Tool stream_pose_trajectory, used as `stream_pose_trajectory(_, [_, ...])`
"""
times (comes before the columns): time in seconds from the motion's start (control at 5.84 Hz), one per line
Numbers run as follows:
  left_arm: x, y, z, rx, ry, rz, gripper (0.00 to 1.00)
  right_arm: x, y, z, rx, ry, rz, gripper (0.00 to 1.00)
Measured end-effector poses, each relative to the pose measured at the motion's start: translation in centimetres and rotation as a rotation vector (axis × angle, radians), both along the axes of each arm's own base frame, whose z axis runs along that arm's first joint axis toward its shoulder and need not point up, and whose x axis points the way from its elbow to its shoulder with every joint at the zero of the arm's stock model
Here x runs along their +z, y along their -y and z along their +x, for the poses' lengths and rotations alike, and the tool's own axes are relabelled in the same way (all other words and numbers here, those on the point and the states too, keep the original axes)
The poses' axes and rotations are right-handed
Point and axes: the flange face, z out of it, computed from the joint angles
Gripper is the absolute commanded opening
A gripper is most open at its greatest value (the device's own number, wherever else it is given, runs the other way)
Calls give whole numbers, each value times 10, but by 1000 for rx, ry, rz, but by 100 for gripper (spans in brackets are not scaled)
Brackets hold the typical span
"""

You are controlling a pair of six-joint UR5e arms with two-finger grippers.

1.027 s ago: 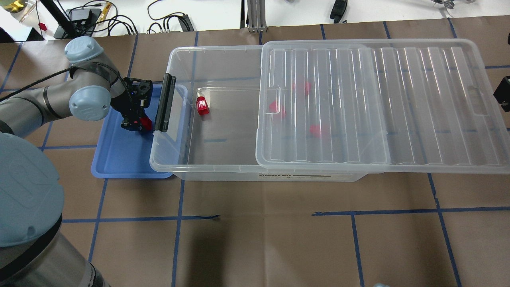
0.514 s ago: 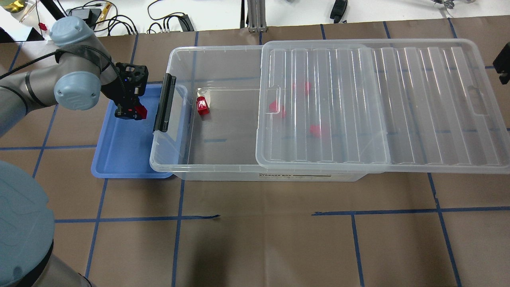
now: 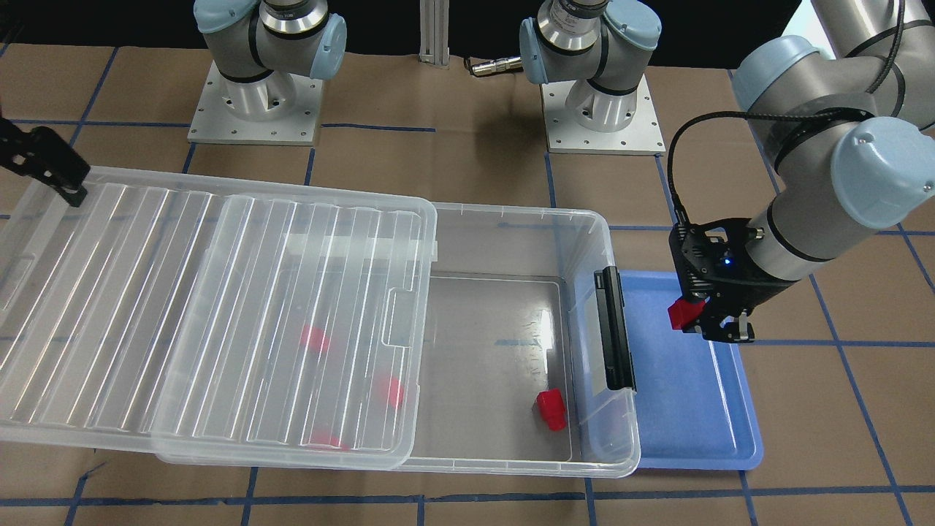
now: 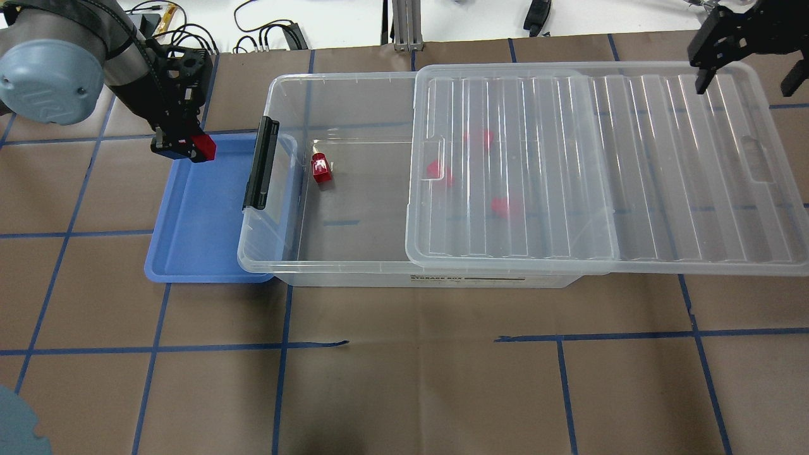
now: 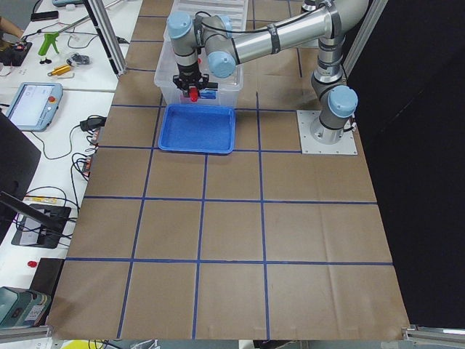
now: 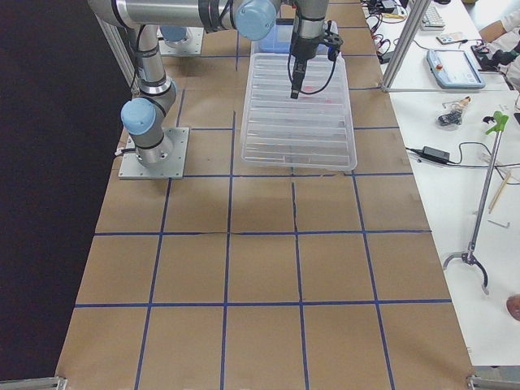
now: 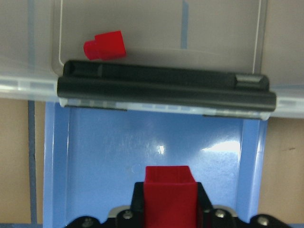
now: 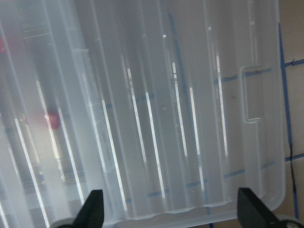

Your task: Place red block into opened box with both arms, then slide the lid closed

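From over the robot's shoulders, the left gripper (image 4: 189, 148) was pinching a red block (image 4: 203, 146) above the far left corner of a blue tray (image 4: 189, 253) on the bench (image 4: 404, 379). The clear box (image 4: 341, 77) lay just beside the tray, with its black latch (image 4: 260, 163) at that end. The lid (image 4: 663, 164) covered only the box's right part and overhung its right end, so the left part stood open. A second red block (image 4: 322, 169) lay on the open floor near the latch, and three red shapes (image 4: 502, 206) showed faintly under the lid. The right gripper (image 4: 744, 81) hung with its fingers spread above the lid's far right corner. From across the bench it looked the same: the held block was over the tray, outside the box wall, and the other gripper was at the lid's far corner. The camera at the left end showed the near arm bent down over the tray's edge next to the box. The camera at the right end showed the near arm hanging over the lid's far end. The left wrist camera had the block clamped square between the jaws, with the tray below, the latch beyond it, and the second block just past that. The right wrist camera showed two fingertips well apart over the ribbed lid.
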Motion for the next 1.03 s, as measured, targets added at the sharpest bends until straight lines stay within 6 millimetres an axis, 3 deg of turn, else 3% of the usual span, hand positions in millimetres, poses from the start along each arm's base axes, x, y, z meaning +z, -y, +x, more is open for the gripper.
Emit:
stream_pose_trajectory(0.17, [15, -6, -39, 27, -35, -15, 2, 2, -3, 49, -37, 27, -7, 100])
stream_pose_trajectory(0.34, [15, -8, -78, 81, -82, -29, 2, -1, -7, 84, -59, 45, -5, 100])
stream_pose_trajectory(0.51, [1, -8, -110, 98, -114, -35, 2, -4, -7, 98, -55, 53, 2, 100])
stream_pose_trajectory(0.68, [-28, -9, -132, 82, -124, -21, 2, -7, -7, 101, -23, 70, 9, 100])
stream_pose_trajectory(1.03, [-102, -5, -146, 58, -120, 20, 6, -9, -6, 100, 27, 86, 13, 100])
